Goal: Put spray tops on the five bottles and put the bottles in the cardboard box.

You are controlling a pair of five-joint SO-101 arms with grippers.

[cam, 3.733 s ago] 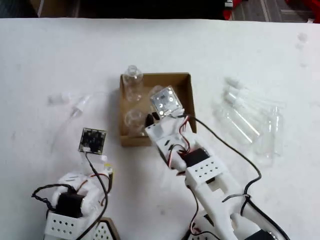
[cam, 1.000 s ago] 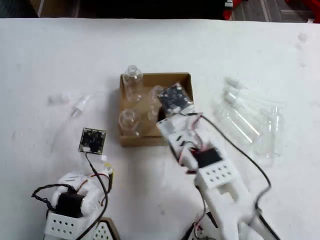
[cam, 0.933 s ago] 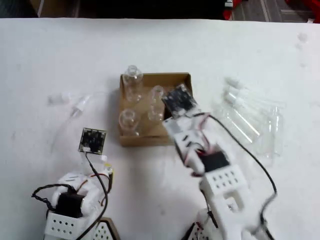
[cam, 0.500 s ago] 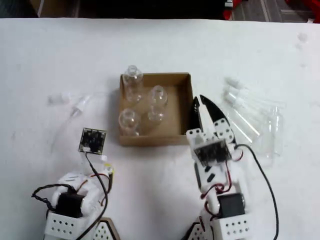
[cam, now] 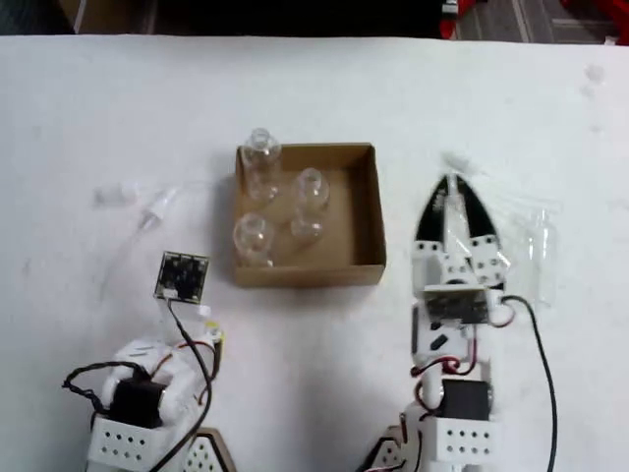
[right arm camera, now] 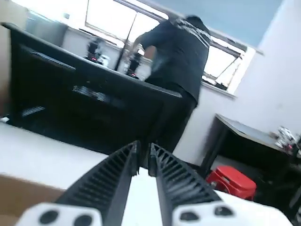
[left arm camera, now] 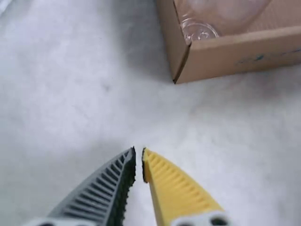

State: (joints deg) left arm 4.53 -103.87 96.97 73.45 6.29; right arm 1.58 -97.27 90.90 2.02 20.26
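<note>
Grippers: the left gripper point(left arm camera: 138, 157) has its grey and yellow fingers pressed almost tip to tip with nothing between them, low over the table point(left arm camera: 61, 94). The right gripper point(cam: 452, 182) is also drawn to a point. Only a thin slit parts its fingers point(right arm camera: 113, 179), and it holds nothing.
Cardboard box point(cam: 375, 211): its near corner lies just ahead of the left gripper. The box sits beside the right gripper, on the left arm's side.
Bottles in the box point(cam: 308, 187): three clear ones, apparently standing. The neck seen from the left wrist looks open; I cannot tell whether the others carry tops.
Other two bottles: lying on the table, one under the right gripper, one on its outer side away from the box.
Spray tops point(cam: 501, 211): clear slender pieces under and around the right gripper's fingers, reaching toward the outer bottle and too faint to count.
Loose clear pieces point(cam: 147, 208): ahead of the left gripper and off to its outer side, well apart from the box. They may be more tops.
Step in hand: probably fetching a top for the next bottle — three are boxed and two are left.
Next move: spread the right fingers and settle them around a single top. The pieces lie close together and look slippery, so pinch only one.
</note>
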